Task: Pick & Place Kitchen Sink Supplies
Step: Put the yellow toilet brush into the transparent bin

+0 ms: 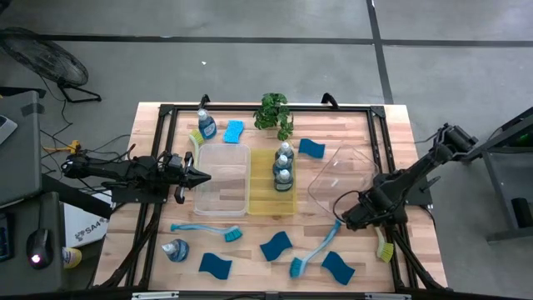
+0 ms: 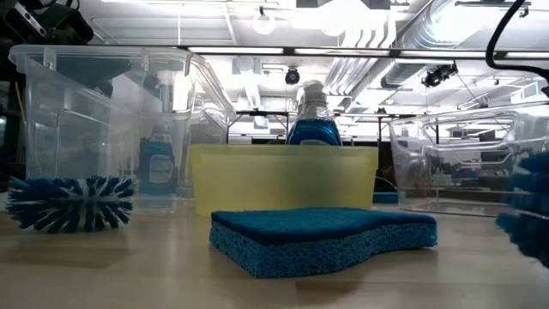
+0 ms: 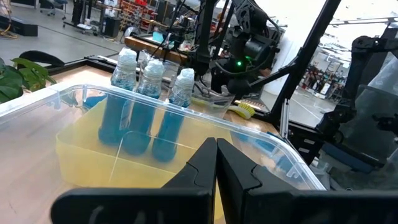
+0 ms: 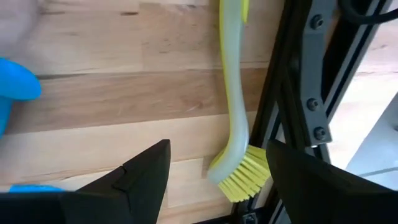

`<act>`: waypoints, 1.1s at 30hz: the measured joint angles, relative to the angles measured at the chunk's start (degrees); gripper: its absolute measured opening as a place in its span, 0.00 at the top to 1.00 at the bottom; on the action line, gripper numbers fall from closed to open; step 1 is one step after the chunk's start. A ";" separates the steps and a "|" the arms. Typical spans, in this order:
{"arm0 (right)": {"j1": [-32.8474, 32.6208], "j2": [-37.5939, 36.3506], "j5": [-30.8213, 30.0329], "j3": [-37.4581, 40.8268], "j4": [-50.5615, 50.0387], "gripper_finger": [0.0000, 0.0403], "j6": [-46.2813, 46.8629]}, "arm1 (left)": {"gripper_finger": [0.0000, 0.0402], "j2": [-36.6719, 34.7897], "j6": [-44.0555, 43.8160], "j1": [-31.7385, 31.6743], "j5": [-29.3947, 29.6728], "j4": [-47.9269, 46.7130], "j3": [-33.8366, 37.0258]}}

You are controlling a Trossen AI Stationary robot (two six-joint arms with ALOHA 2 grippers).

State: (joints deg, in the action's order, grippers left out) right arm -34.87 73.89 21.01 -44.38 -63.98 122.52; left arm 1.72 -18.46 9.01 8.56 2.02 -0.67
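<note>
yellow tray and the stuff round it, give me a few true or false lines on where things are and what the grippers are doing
1. Three bottles of blue dish soap stand in the yellow tray. True.
2. The right gripper is shut on a blue sponge. False: it is open and holds nothing, with the yellow-green brush lying on the table between its fingers.
3. The left gripper is shut. True; it hangs over the clear tray and holds nothing.
4. The potted plant stands inside the clear tray. False: it stands on the table, at the far edge beyond the trays.
5. A blue brush lies on the table near the clear tray. True.
</note>
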 joint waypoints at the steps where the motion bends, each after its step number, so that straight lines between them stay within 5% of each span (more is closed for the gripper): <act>1: 0.00 0.00 -0.29 -0.44 -0.77 0.36 -0.03 | 0.99 0.00 0.00 0.00 0.01 0.01 0.00; 11: -1.06 -0.01 -0.10 -7.93 -12.43 0.36 1.88 | 0.99 0.02 0.00 0.00 0.00 0.00 0.00; 17: -1.55 1.28 6.90 -8.37 -19.41 0.36 3.04 | 0.99 0.01 0.00 0.00 0.00 0.00 0.00; 26: -0.07 7.56 15.20 -5.40 -20.02 0.36 -0.29 | 0.99 0.02 0.00 -0.02 0.00 0.02 0.00; 33: 4.02 10.52 12.59 -3.62 -18.84 0.36 -3.01 | 0.99 0.02 0.00 -0.01 0.00 0.00 0.00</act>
State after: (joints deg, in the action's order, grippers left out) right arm -30.86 84.41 33.60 -48.00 -82.82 119.51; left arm 1.74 -18.46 9.01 8.56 2.02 -0.67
